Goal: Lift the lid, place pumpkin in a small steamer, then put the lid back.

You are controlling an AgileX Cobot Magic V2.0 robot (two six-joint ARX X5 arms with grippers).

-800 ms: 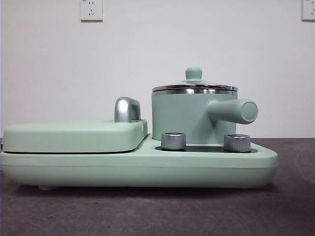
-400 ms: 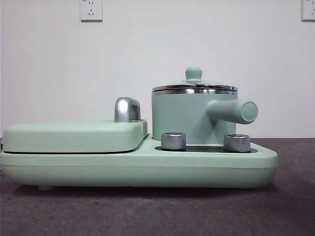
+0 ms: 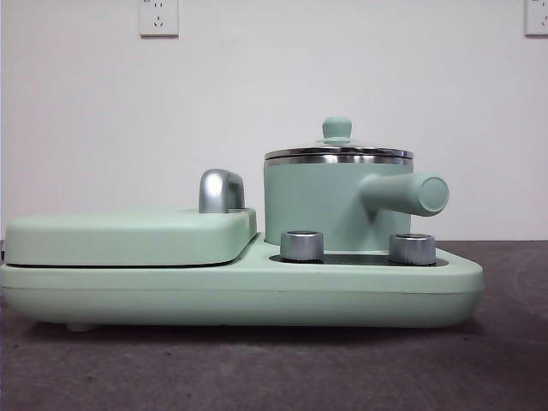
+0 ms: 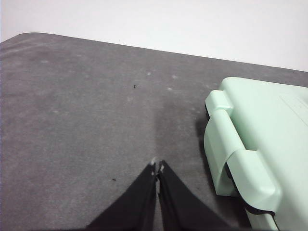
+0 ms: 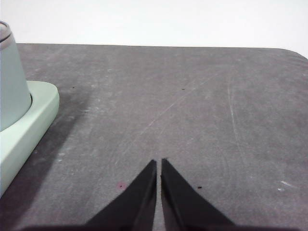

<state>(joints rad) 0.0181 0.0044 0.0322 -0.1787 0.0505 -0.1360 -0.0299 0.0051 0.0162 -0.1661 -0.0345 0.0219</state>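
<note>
The lid (image 3: 338, 152) sat closed on the small steamer (image 3: 330, 205), whose stub handle (image 3: 411, 193) stuck out sideways, on the mint-green base (image 3: 240, 291) behind two chrome dials (image 3: 301, 245). A flat griddle cover (image 3: 128, 235) lay beside it. The left pincer (image 4: 157, 169) and the right pincer (image 5: 159, 164) hung closed and empty over the grey worktop (image 5: 192, 106).

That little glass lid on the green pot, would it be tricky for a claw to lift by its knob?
Probably a bit. The lid is shiny glass with a chrome rim, so likely stiff, breakable and rather heavy for its size. Its knob looks small, rounded and smooth, so a claw might slip. Held only there, the lid may tilt or swing.
</note>
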